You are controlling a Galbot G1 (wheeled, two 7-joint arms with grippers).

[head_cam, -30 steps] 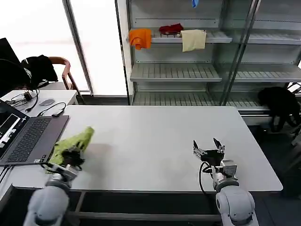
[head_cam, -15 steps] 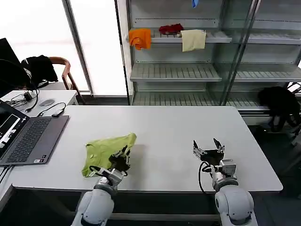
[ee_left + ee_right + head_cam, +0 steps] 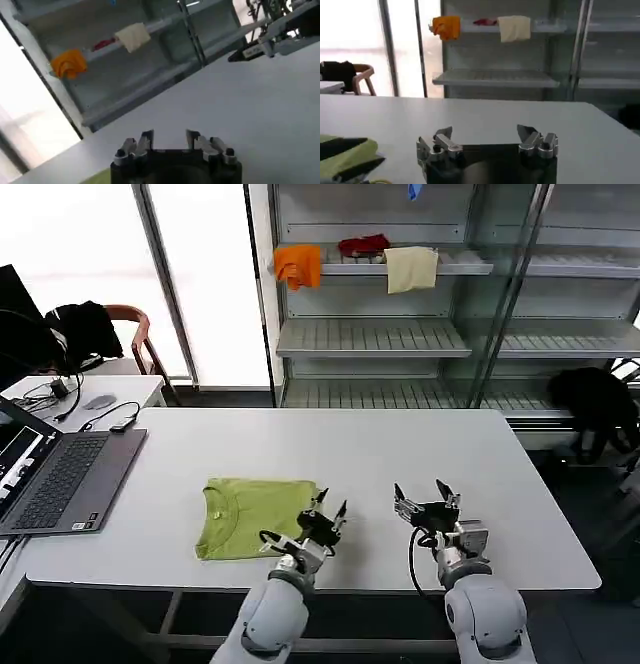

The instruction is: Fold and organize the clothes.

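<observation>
1 green T-shirt (image 3: pixel 252 517): lying folded on the white table (image 3: pixel 400 454), between the laptop (image 3: pixel 50 479) and both grippers. Left gripper (image 3: pixel 326 515): hovering at its right edge, fingers spread, holding nothing. Right gripper (image 3: pixel 424 503): hovering nearby, also spread, empty. Folding is looking nearly finished; next step likely calling for tidying or placing.

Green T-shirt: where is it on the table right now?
In the head view, the green T-shirt lies flat left of centre on the table, between the laptop and the left end effector.
</observation>
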